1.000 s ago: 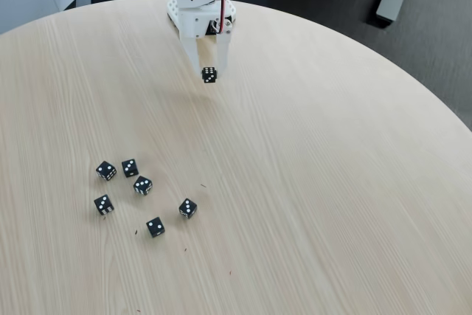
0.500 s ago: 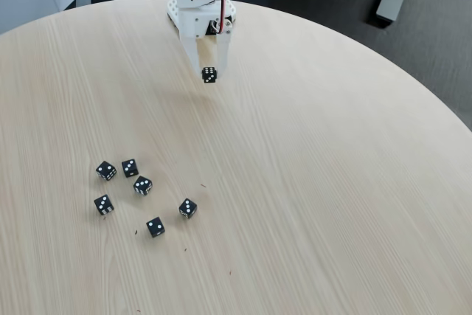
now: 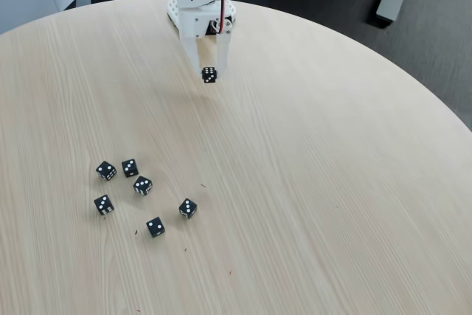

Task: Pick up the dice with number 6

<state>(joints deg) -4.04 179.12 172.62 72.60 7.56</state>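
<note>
The dice with number 6 (image 3: pixel 209 74) is a small black cube with white pips, held up at the far middle of the round table (image 3: pixel 332 182), clear of the wood. The pips on the faces turned to the camera are too small to count for certain. The white gripper (image 3: pixel 208 71) points downward from the arm's base at the far edge and is clamped on that cube, one finger on either side of it.

Going left to right across the near-left part of the table, six more black dice lie in a loose cluster, well apart from the held one. Furthest left are a die (image 3: pixel 106 170) and, just nearer than it, another die (image 3: pixel 103 204). Next comes a die (image 3: pixel 130 167) close beside the first, then one (image 3: pixel 143 185) a little nearer and to the right. Nearer still sits a die (image 3: pixel 155 226) (it looks to show two pips on top), and rightmost of the group is a die (image 3: pixel 187 208). None of them touch one another.

A few tiny dark specks dot the pale wood around the cluster. The whole right half of the tabletop is bare grain, and beyond its far right edge the dark floor (image 3: pixel 435 49) shows.
</note>
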